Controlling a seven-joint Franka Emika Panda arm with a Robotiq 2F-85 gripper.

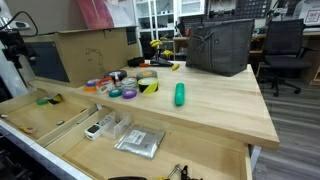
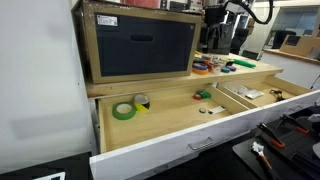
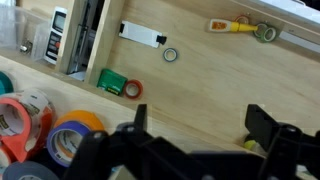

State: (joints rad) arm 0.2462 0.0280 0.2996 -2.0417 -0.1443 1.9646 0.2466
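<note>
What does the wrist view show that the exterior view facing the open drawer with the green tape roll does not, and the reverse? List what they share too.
Only the wrist view shows a yellow-handled tool, a small ring and the open hand up close.
That exterior view, unlike the wrist view, shows a green tape roll in the drawer and a cardboard box with a dark front.
Both show the colourful tape rolls on the wooden top.

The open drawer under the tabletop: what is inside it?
The drawer holds a green tape roll, a yellow-black tape roll and small items by a divider. Its rear part lies under the tabletop and cannot be seen.
</note>
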